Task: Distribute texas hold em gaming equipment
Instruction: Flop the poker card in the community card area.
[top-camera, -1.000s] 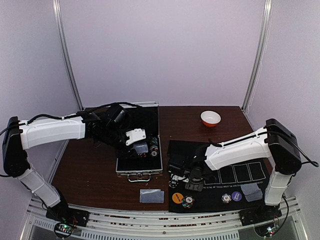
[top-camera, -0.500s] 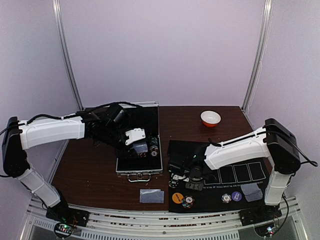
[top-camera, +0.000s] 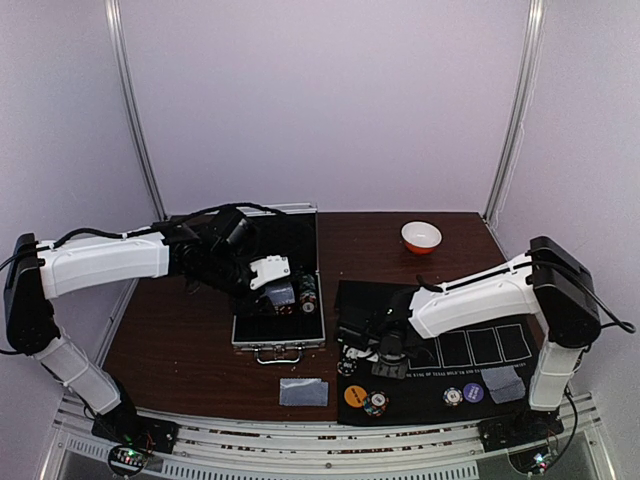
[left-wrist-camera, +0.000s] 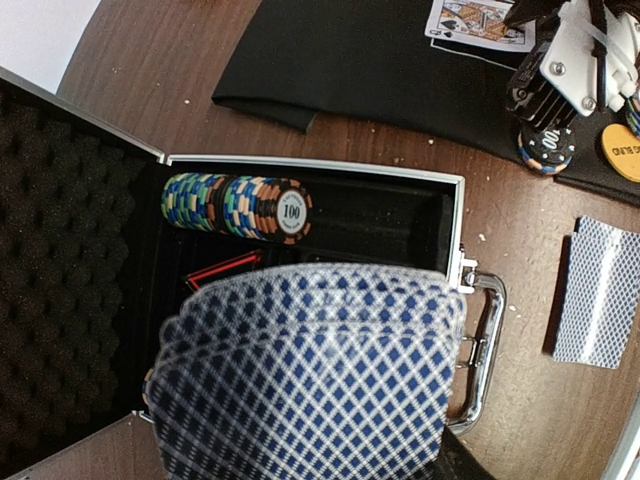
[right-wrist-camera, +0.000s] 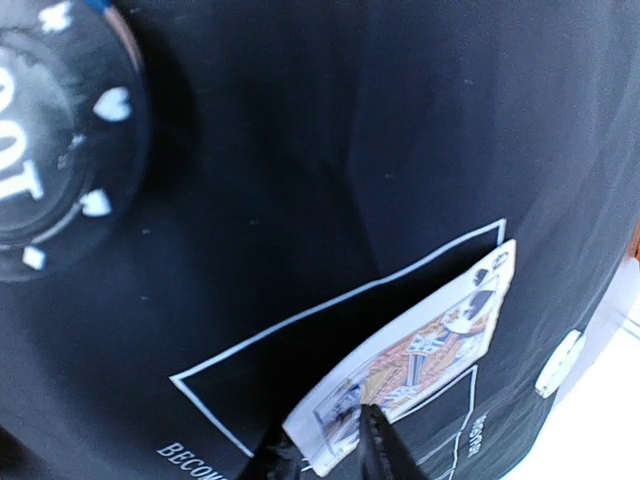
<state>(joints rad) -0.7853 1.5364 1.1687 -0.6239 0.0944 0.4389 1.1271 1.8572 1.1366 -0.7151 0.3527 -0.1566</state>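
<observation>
Evidently, face-up card (right-wrist-camera: 420, 345) lay lengthwise ahead of right fingers (right-wrist-camera: 380, 455), grip indeterminate; left fingers (top-camera: 277, 283) clasped fanned cards (left-wrist-camera: 310, 380).

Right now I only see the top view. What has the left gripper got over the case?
Observer: It holds a fan of cards, blue diamond backs.
Operator: What's in the case?
Observer: A row of chips on its side, a 100 on its end.
Operator: And the right gripper?
Observer: Its fingers sit at the end of a face-up face card inside a printed box on the mat; grip unclear.
</observation>
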